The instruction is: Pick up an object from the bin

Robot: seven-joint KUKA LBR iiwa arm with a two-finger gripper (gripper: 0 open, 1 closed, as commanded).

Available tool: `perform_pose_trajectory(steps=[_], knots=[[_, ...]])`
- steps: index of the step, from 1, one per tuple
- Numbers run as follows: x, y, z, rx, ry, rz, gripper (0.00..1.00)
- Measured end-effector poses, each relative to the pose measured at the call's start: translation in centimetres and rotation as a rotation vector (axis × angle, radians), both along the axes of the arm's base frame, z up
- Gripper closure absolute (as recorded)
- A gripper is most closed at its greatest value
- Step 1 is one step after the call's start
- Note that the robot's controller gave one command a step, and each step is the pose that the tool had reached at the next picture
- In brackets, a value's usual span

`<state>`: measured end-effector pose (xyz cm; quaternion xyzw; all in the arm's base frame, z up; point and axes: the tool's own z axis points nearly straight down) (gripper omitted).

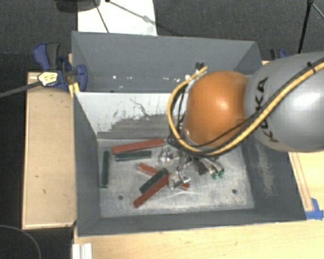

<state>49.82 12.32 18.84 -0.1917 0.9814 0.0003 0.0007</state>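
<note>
Fig.: gripper (175, 170) low at mid-bin, under the arm's orange cover; spread or pressed together, can't tell. Closest things: dark green flat stick (154, 181) lying across long red-brown stick (146, 196), both touching or nearly touching the gripper; short red piece (147, 169) just beside. Further left: red-brown bar (137, 145), dark green bar (133, 155), green rod (104, 169) near the left wall of the grey metal bin (151, 63). Status, approx.: reach-in stage; nothing visibly held, so grasp & lift remain.
</note>
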Motion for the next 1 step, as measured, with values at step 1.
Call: perform_pose_trajectory(steps=[1], knots=[[-0.06, -0.80, 3.40, -0.001, 0.006, 0.066, 1.00]])
